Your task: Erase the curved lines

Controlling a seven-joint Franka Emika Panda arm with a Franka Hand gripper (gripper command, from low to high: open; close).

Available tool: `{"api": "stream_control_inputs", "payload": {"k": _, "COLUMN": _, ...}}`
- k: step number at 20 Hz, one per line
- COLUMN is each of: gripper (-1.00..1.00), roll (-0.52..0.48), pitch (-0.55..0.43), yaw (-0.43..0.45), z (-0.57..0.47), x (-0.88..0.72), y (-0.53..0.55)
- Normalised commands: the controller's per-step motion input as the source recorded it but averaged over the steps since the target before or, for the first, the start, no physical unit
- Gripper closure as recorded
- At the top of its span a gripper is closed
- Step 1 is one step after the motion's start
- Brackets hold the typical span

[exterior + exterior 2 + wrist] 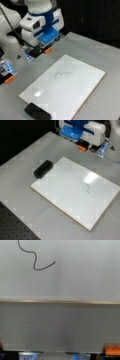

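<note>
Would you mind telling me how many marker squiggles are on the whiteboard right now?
1. A single curve line sits near the middle of the whiteboard, unerased; the eraser lies off at a board edge.

Greys, white and a few bright accents

The worktop [100,50] is plain grey; the board [75,85] is glossy white with a thin tan edge, and the curve lines [63,74] are one dark-grey squiggle — unbroken in the wrist view. The eraser block [43,168] is black. The arm [41,22] is white with blue panels — the end effector [41,51] shows orange tabs and black parts.
</note>
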Motion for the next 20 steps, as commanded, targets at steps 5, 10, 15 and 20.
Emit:
{"api": "stream_control_inputs", "payload": {"k": 5, "gripper": -1.0, "roll": -0.083, "pitch": 0.051, "yaw": 0.184, "z": 0.04, "x": 0.27, "y": -0.44}}
{"api": "stream_control_inputs", "payload": {"k": 10, "gripper": -1.0, "roll": -0.095, "pitch": 0.084, "yaw": 0.201, "z": 0.09, "x": 0.32, "y": -0.36}}
{"api": "stream_control_inputs", "payload": {"k": 15, "gripper": -1.0, "roll": -0.094, "pitch": 0.13, "yaw": 0.209, "z": 0.12, "x": 0.35, "y": -0.32}}
{"api": "stream_control_inputs", "payload": {"k": 20, "gripper": -1.0, "roll": -0.09, "pitch": 0.171, "yaw": 0.225, "z": 0.07, "x": 0.36, "y": -0.44}}
